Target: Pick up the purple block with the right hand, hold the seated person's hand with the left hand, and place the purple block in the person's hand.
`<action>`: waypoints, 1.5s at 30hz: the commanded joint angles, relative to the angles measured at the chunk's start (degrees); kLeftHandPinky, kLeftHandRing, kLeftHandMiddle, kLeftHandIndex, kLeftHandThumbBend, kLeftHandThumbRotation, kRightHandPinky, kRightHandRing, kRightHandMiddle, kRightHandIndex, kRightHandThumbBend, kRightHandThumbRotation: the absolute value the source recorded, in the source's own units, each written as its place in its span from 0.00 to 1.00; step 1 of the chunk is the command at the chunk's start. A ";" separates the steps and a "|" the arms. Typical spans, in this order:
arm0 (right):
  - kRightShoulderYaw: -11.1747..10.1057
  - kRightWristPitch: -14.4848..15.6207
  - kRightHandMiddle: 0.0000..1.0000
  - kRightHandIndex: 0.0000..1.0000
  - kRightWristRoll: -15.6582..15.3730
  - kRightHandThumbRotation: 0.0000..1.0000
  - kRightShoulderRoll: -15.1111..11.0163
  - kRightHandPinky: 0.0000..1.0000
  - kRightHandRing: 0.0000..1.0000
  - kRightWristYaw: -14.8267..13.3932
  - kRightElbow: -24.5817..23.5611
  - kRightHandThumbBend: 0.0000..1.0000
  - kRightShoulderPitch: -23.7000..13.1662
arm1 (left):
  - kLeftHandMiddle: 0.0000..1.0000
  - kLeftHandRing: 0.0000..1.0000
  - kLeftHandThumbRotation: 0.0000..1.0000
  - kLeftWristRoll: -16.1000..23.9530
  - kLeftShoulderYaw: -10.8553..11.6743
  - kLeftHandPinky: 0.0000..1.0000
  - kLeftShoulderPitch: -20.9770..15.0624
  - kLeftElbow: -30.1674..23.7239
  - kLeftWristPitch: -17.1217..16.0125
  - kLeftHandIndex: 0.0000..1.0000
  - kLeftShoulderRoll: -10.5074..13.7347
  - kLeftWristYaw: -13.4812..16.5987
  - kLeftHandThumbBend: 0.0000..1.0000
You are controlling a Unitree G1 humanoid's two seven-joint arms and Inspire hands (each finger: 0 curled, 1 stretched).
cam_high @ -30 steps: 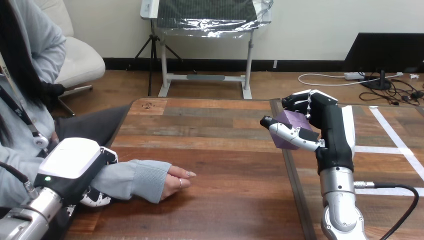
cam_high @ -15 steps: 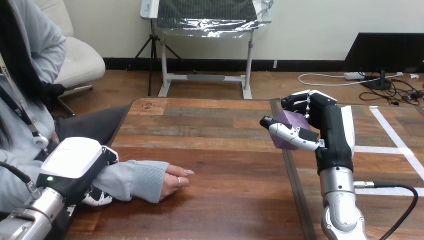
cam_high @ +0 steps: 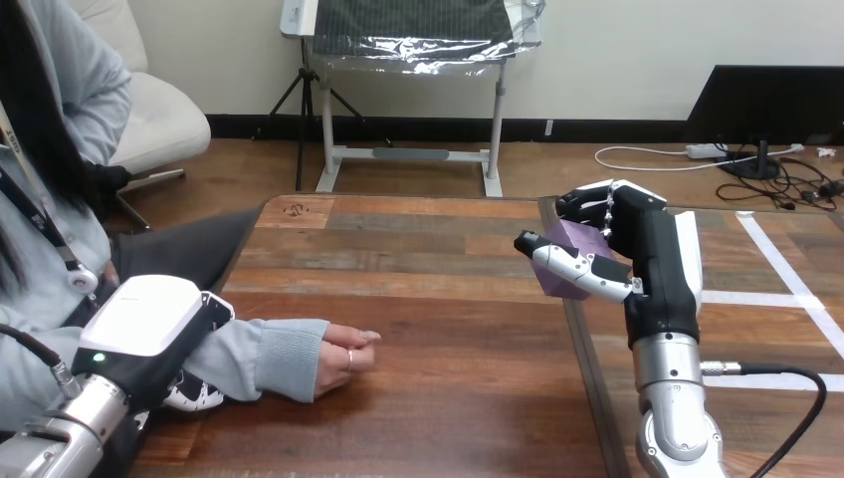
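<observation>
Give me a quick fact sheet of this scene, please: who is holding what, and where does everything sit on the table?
right hand: raised over the right part of the table, fingers and thumb curled round the purple block
purple block: in the right hand, off the table
left hand: on the person's forearm, fingers curled round the sleeve
person's hand: resting on the table at the left, holding nothing, well apart from the purple block
handover: not yet done

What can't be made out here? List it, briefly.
Head view: whether the left hand grips the person's forearm; its white back covers the contact.
Head view: part of the purple block, wrapped by the right hand.
Head view: the palm of the person's hand, turned away from the camera.
</observation>
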 commanded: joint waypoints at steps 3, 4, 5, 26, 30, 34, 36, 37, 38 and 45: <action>-0.45 -0.96 0.42 0.45 0.56 0.00 0.75 0.31 0.36 -0.08 -2.23 0.83 -3.67 | 0.35 0.30 0.00 -1.76 0.01 0.28 -2.63 -1.09 -0.94 0.35 -1.60 1.29 0.92; -0.43 -0.77 0.42 0.45 0.53 0.00 0.82 0.31 0.36 -0.10 -2.20 0.83 -3.67 | 0.35 0.30 0.00 -1.70 -0.07 0.28 -2.64 -1.16 -1.07 0.35 -1.59 1.52 0.92; -0.41 -0.65 0.42 0.45 0.50 0.00 0.87 0.31 0.36 -0.12 -2.19 0.83 -3.66 | 0.35 0.30 0.00 -1.64 -0.13 0.28 -2.65 -1.20 -1.15 0.35 -1.57 1.66 0.92; 0.90 0.47 0.42 0.46 -2.22 0.00 1.68 0.30 0.35 -1.52 -1.68 0.84 -3.38 | 0.32 0.28 0.00 -3.88 1.04 0.26 -2.44 -2.99 -4.86 0.33 -1.79 2.07 0.89; 1.11 0.30 0.42 0.46 -2.53 0.00 1.91 0.30 0.35 -1.51 -1.60 0.84 -3.30 | 0.32 0.27 0.00 -4.22 1.05 0.26 -2.39 -3.32 -5.37 0.32 -1.76 2.18 0.88; 1.31 0.25 0.42 0.46 -2.87 0.00 2.22 0.29 0.35 -1.66 -1.41 0.85 -3.26 | 0.31 0.27 0.00 -4.58 1.15 0.26 -2.27 -4.07 -6.00 0.32 -1.69 2.50 0.87; 1.38 0.17 0.42 0.46 -2.91 0.00 2.33 0.29 0.35 -1.61 -1.35 0.85 -3.24 | 0.31 0.26 0.00 -4.69 1.24 0.25 -2.22 -4.31 -6.35 0.31 -1.69 2.70 0.87; 1.45 0.01 0.42 0.46 -2.93 0.00 2.44 0.29 0.35 -1.48 -1.35 0.85 -3.19 | 0.31 0.26 0.00 -4.77 1.33 0.25 -2.19 -4.51 -6.56 0.31 -1.70 2.91 0.87; 1.50 -0.11 0.42 0.46 -2.94 0.00 2.51 0.29 0.35 -1.40 -1.36 0.85 -3.17 | 0.30 0.26 0.00 -4.82 1.38 0.24 -2.18 -4.62 -6.68 0.31 -1.71 3.04 0.88; 2.04 0.28 0.42 0.46 -3.42 0.00 3.17 0.29 0.34 -1.65 -1.89 0.84 -2.93 | 0.30 0.25 0.00 -4.74 1.47 0.23 -2.16 -5.65 -6.70 0.30 -1.66 3.48 0.88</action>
